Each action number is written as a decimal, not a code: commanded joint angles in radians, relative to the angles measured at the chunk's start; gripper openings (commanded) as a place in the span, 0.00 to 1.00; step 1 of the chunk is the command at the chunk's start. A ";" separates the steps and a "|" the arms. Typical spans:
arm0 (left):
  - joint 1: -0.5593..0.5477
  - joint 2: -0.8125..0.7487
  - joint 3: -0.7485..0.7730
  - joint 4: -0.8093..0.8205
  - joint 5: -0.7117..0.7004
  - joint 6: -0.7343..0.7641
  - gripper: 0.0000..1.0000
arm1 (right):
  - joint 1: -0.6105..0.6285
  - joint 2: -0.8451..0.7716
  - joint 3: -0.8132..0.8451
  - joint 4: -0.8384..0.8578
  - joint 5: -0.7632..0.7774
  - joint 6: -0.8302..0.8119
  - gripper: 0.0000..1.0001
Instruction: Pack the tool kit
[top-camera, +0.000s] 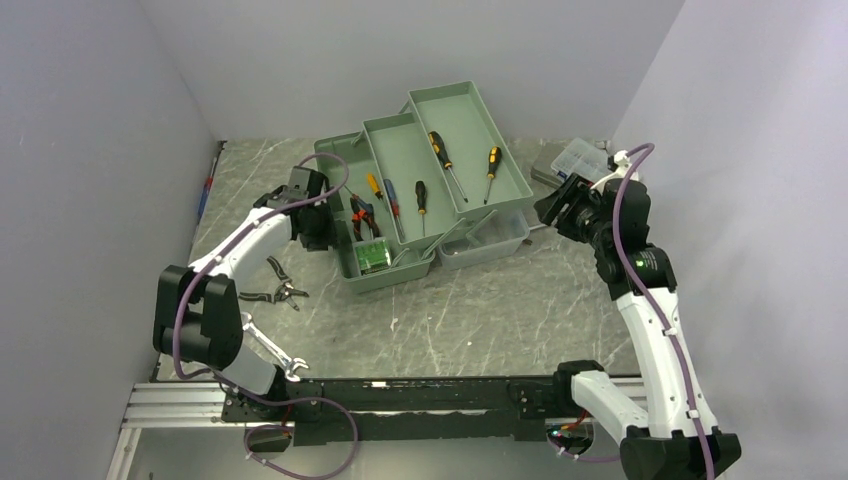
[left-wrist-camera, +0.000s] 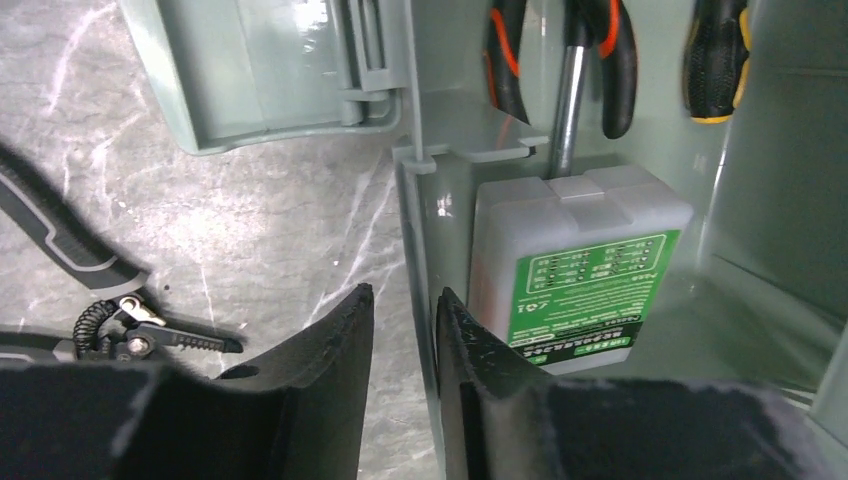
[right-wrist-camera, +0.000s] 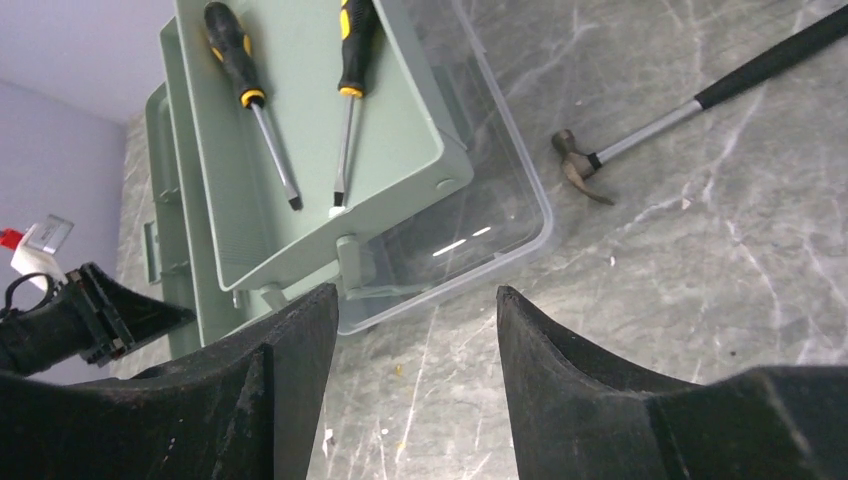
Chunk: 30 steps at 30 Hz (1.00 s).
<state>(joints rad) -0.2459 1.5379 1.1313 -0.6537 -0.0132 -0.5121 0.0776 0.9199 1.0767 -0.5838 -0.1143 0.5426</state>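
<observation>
The sage-green tool kit box (top-camera: 400, 160) stands open at the table's middle, its trays fanned out to the back right. Two yellow-handled screwdrivers (top-camera: 447, 165) lie in the top tray, more tools in the lower trays, and red-handled pliers (top-camera: 362, 215) lie in the base beside a green-labelled case (left-wrist-camera: 585, 270). My left gripper (left-wrist-camera: 405, 295) straddles the base's left wall (left-wrist-camera: 420, 250). One finger is inside against the wall; the outer finger stands a small gap off it. My right gripper (right-wrist-camera: 415, 290) hangs open and empty over the table, just right of the translucent lid (right-wrist-camera: 480, 200).
Black spring pliers (top-camera: 275, 290) and a wrench (top-camera: 270, 350) lie on the table near the left arm. A small hammer (right-wrist-camera: 690, 105) lies right of the lid. A clear organizer box (top-camera: 580, 158) sits at the back right. A screwdriver (top-camera: 207, 185) lies along the left wall.
</observation>
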 joint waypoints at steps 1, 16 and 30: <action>0.001 0.000 -0.007 0.004 -0.009 0.032 0.28 | -0.003 -0.020 0.068 -0.034 0.102 -0.018 0.61; 0.108 -0.133 -0.020 -0.185 0.031 0.242 0.00 | -0.013 -0.004 0.025 -0.020 0.215 0.010 0.61; 0.202 -0.187 -0.101 -0.126 0.100 0.347 0.00 | -0.035 0.336 -0.036 0.249 -0.212 -0.024 0.62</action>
<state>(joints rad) -0.0444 1.3613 1.0058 -0.7597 0.0525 -0.2440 0.0483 1.1648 1.0233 -0.4721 -0.1417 0.5457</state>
